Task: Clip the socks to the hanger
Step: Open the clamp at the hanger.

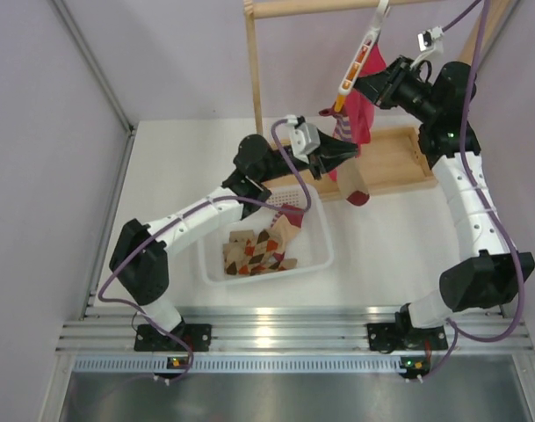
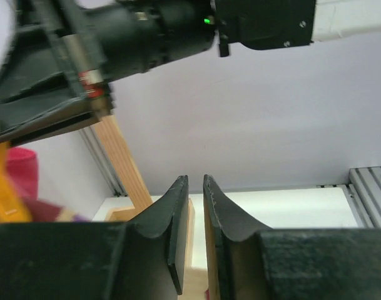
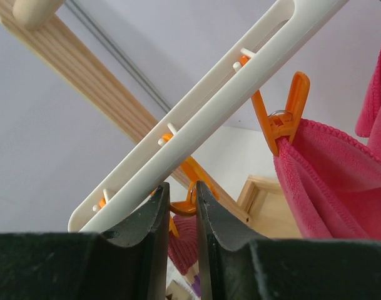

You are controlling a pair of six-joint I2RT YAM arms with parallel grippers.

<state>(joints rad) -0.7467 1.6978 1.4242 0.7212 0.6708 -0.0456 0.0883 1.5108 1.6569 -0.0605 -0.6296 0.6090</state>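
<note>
Two narrow grips: right gripper (image 3: 181, 187) pinches orange plastic clip (image 3: 189, 201) on slim white plastic hanger (image 3: 209, 112); left gripper (image 2: 195, 181) nearly pressed together, hold unclear.

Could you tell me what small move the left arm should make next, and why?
Probably ease the left gripper upward a little. The striped sock hangs beside it, just below the low end of the hanger, where the right gripper sits closed around an orange clip. I can't tell whether the sock is gripped.
</note>
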